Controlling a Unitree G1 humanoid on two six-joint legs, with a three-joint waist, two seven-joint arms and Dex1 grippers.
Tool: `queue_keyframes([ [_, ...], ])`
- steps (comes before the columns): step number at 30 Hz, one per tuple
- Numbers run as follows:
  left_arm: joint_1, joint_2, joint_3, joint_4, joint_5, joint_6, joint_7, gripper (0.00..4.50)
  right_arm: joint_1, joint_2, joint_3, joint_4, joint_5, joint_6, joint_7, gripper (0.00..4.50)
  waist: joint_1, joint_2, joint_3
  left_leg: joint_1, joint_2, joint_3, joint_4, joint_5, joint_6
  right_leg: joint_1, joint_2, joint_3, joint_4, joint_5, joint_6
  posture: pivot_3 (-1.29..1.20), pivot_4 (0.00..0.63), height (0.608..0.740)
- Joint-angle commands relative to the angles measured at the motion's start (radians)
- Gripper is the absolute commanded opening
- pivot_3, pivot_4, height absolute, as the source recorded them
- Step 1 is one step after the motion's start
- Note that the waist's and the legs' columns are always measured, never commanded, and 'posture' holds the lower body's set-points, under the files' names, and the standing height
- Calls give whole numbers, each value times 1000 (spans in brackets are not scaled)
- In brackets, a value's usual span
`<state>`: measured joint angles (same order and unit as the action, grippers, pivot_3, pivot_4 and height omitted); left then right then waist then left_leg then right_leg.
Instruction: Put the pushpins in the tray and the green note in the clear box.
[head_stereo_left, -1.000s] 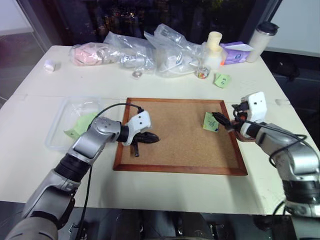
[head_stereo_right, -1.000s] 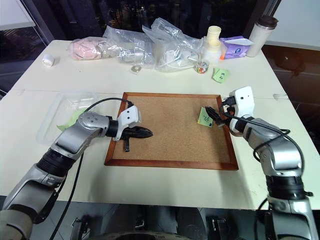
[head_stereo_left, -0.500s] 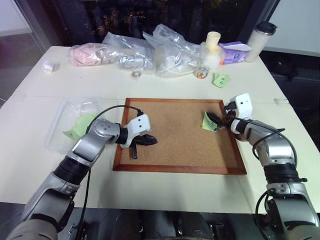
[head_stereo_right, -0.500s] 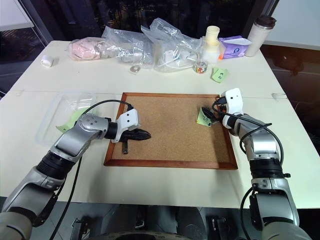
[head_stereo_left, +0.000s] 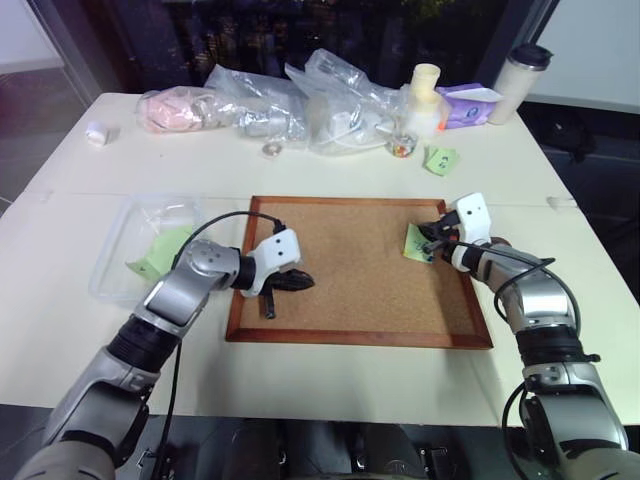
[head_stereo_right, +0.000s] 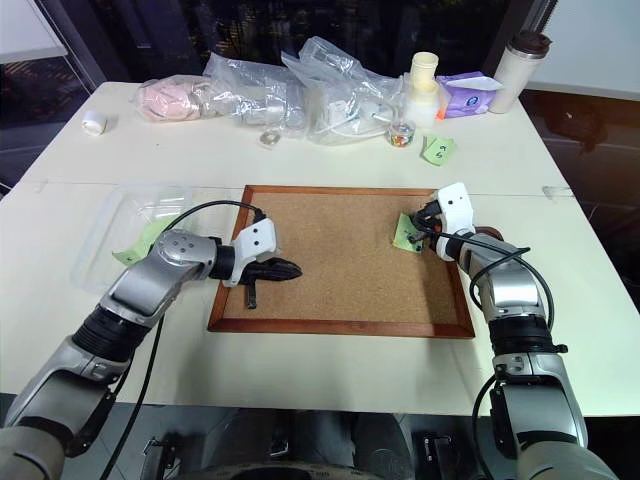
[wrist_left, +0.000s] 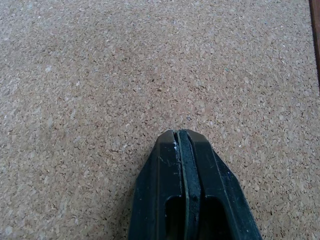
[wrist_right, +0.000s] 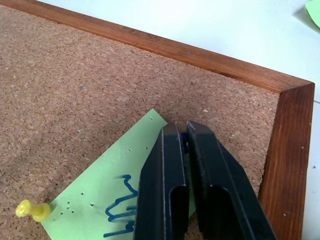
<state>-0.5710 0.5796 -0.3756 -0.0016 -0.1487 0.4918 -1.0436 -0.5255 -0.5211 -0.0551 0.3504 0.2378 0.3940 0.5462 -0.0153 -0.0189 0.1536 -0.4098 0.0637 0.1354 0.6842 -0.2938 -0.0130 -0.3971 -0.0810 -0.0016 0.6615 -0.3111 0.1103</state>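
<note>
Here, my right tool (wrist_right: 182, 131) is pressed together on a small blue pin head at the corner of the light green square note (wrist_right: 107, 207), pinned on the wood-framed cork board (head_stereo_left: 350, 270). A yellow pushpin (wrist_right: 30, 210) holds another corner. My left tool (wrist_left: 181, 137) rests closed on the cork.

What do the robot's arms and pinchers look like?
Both arms are shiny silver-grey metal tubes with dark joints. Each wrist wears a white boxy block, and a thin black cable loops along each arm. The left gripper and right gripper each have two flat black fingers with long slots cut in them.
</note>
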Motion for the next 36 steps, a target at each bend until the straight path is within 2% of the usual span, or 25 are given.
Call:
queue_keyframes([
  [1, 22, 9, -19, 10, 26, 19, -8, 0, -7, 8, -42, -40, 8, -12, -18, 59, 0, 0, 0, 0, 0, 0, 0, 0, 0, 0, 0, 0, 0, 0, 0, 0, 150, 735],
  [8, 29, 13, -42, 7, 40, 30, -20, 0, 4, 47, -137, -113, 69, -6, -75, 59, 0, 1, 0, 0, 0, 0, 0, 0, 0, 0, 0, 0, 0, 0, 0, 0, 150, 735],
  [15, 35, 12, -51, -4, 37, 32, -38, 0, 10, 69, -178, -168, 117, 40, -111, 59, 1, 2, 1, 0, 0, 0, 0, 0, 0, 0, 0, 0, 0, 0, 0, 0, 150, 735],
  [23, 44, 23, -75, -6, 45, 83, -56, 0, 36, 80, -172, -197, 118, 43, -132, 59, -1, 2, 1, 0, 0, 0, 0, 0, 0, 0, 0, 0, 0, 0, 0, 0, 150, 735],
  [29, 40, 19, -100, 41, 116, 94, 1, 0, 44, 79, -165, -206, 104, 17, -141, 59, -2, 5, -1, 0, 0, 0, 0, 0, 0, 0, 0, 1, 0, 0, 0, 0, 150, 735],
  [36, 34, 10, -109, 62, 143, 98, 34, 0, 56, 67, -159, -205, 82, -24, -139, 59, -2, 9, -5, 8, 0, 0, 0, 0, 0, 8, 0, 1, 0, 0, 0, 0, 150, 735],
])
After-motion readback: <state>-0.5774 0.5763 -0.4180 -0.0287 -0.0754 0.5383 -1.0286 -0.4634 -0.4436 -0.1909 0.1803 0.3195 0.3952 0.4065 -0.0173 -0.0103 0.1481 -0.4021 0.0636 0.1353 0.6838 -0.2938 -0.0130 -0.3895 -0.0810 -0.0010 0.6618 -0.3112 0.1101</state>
